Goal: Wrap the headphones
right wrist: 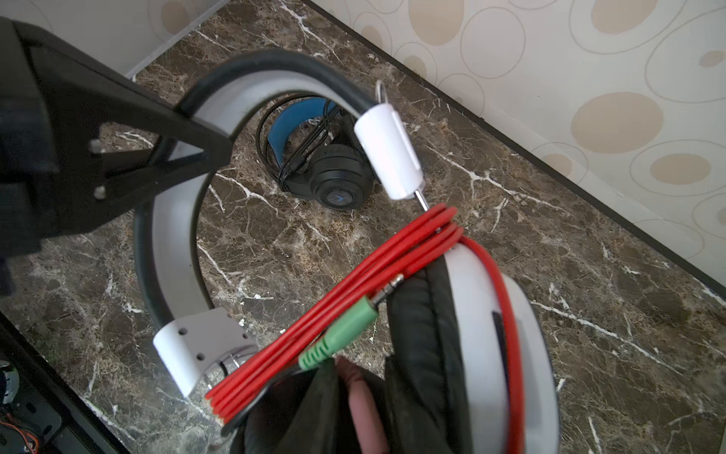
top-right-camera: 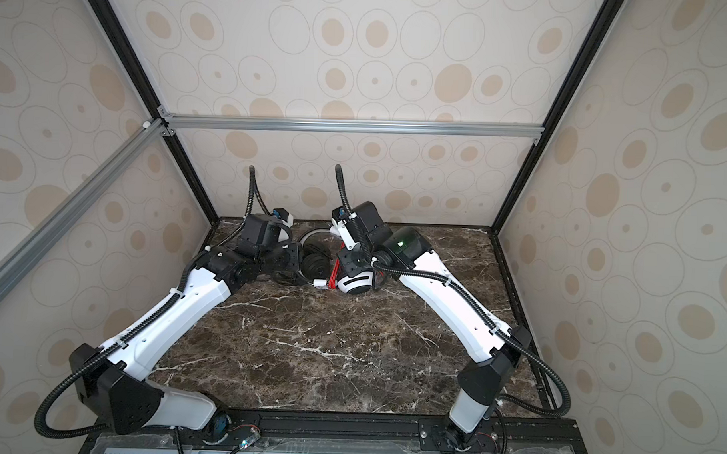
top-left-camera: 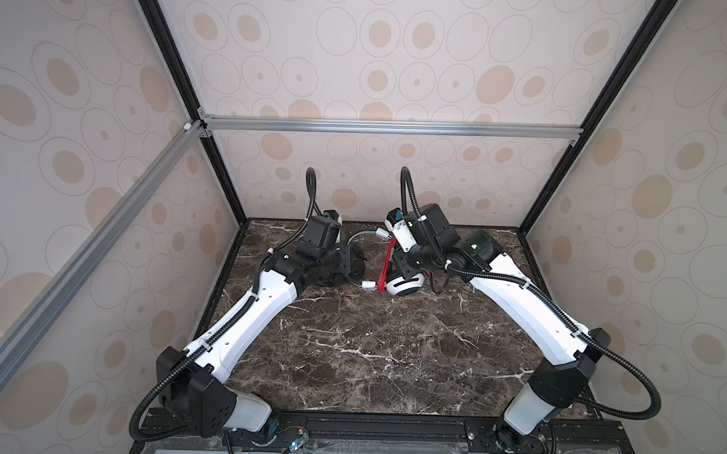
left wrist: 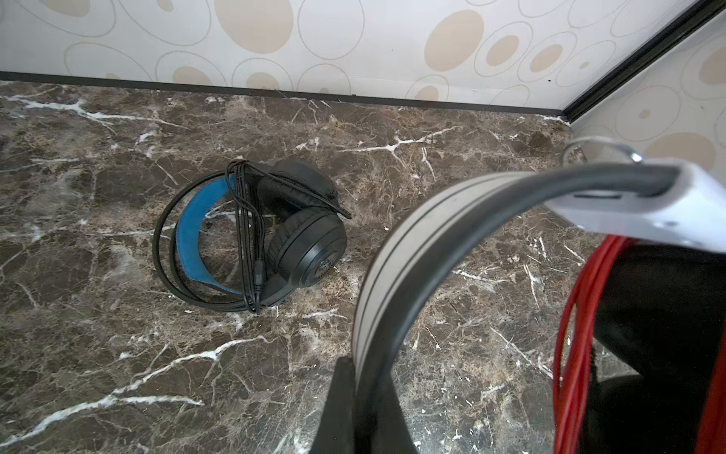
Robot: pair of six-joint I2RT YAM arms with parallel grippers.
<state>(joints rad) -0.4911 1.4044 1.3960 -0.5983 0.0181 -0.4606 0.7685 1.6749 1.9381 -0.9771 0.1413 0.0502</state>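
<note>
toward the back of the table (top-left-camera: 370, 344), between both arms, sits the white headset (right wrist: 475, 314). left tool (right wrist: 212, 155) is clamped shut on its grey-white headband (left wrist: 393, 255), with the band running between the fingers in the left wrist view. red cord (right wrist: 353, 283) lies in several parallel strands across the black pads, and one strand loops round the white cup. green plug (right wrist: 338, 330) rests on the strands, metal tip bare. right tool (top-left-camera: 402, 275) is right over the white cup on the cord side (jaws hidden, can't tell if gripping or open). black headset (left wrist: 302, 243) lies flat on the table beside it, nearer the left arm and apart from both tools. its blue inner band (left wrist: 188, 243) shows, with the black cord (left wrist: 245, 236) bundled across it.
</note>
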